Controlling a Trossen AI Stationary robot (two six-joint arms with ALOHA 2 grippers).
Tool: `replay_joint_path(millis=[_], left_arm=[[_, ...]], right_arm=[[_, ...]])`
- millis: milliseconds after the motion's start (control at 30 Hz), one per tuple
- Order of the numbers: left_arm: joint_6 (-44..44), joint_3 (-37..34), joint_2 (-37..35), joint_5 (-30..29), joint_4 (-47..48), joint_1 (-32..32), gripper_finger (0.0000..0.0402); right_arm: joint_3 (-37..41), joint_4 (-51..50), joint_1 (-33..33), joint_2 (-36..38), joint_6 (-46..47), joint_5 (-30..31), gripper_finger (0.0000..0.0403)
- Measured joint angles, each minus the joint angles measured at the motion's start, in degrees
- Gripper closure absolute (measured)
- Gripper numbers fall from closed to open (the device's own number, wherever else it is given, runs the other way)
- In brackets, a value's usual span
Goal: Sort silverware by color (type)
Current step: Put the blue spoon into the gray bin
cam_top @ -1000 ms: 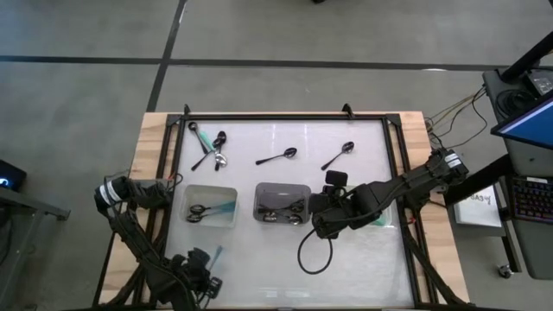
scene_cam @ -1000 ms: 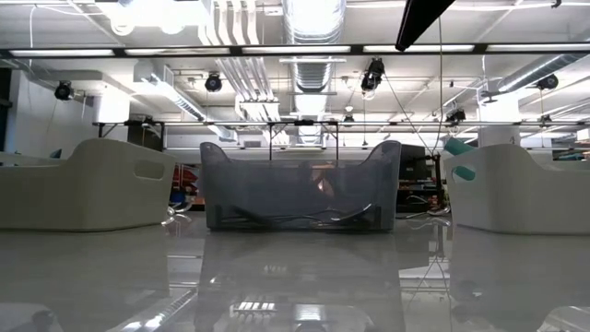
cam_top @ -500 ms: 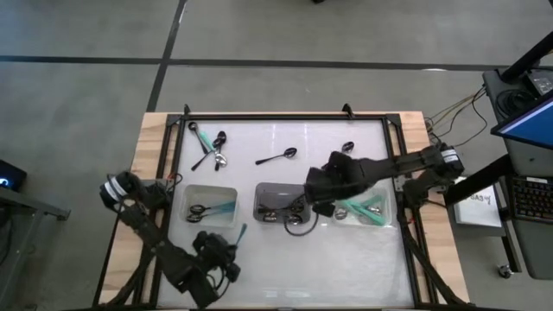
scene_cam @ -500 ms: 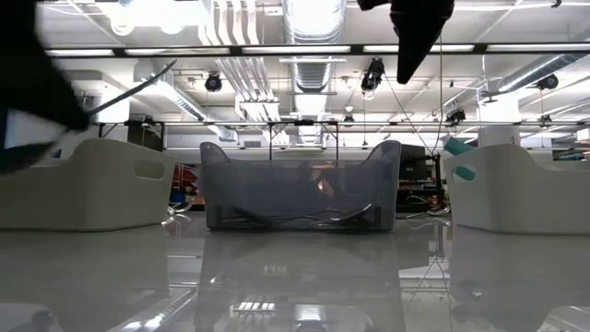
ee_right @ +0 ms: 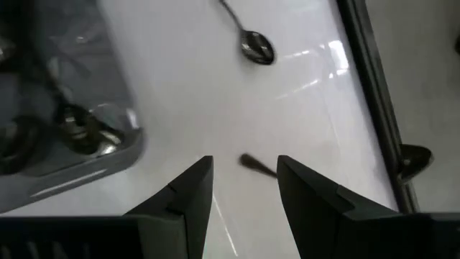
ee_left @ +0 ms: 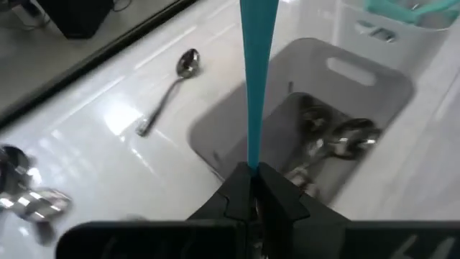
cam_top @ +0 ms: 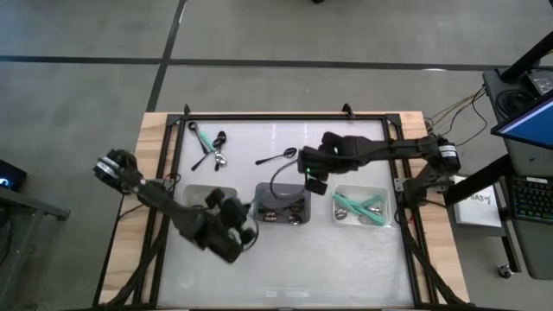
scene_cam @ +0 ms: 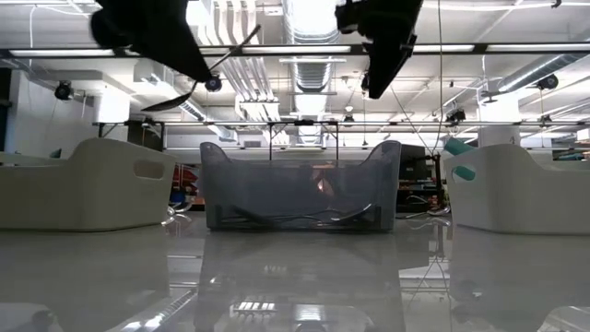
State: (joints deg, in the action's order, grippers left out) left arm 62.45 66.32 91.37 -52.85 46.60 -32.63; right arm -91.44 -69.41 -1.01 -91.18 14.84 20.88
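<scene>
Left fingers (ee_left: 253,188) pinching blue utensil (ee_left: 256,72) (upright)

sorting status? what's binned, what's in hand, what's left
Binned: silver spoons in the grey middle tray, mint-green ones in the right tray; the left tray is mostly hidden by the left arm. In hand: the left gripper pinches a blue utensil. The right gripper is open, empty. Left: several loose spoons along the far side.
</scene>
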Motion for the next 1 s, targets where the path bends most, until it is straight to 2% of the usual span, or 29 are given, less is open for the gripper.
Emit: replay_joint_path(millis=[167, 300, 500, 633, 767, 1000], left_arm=[[-10.87, -1.01, -5.19, 5.81, 3.43, 5.33, 0.0402], [-14.93, -2.78, -9.45, 9.59, 9.26, 8.08, 0.0402], [-18.5, -10.2, -18.39, 16.06, 9.89, 9.78, 0.0401], [-17.96, -16.22, -24.3, 18.76, 9.33, 9.78, 0.0401], [-13.65, -21.78, -29.04, 20.74, 8.81, 9.76, 0.0401], [-11.99, -28.09, -33.06, 22.15, 6.83, 9.76, 0.0401]], right_arm=[[0.93, -0.09, -4.27, 0.02, -2.92, -0.38, 0.0255], [1.99, 1.2, -6.88, 0.04, -5.37, -0.55, 0.0255], [3.63, 7.29, -8.57, 0.04, -9.3, -3.27, 0.0255], [4.24, 13.09, -8.51, 0.04, -12.97, -3.7, 0.0255], [4.3, 17.16, -8.53, 0.04, -15.78, -8.46, 0.0255], [4.3, 17.65, -8.51, 0.04, -17.48, -13.87, 0.0255]])
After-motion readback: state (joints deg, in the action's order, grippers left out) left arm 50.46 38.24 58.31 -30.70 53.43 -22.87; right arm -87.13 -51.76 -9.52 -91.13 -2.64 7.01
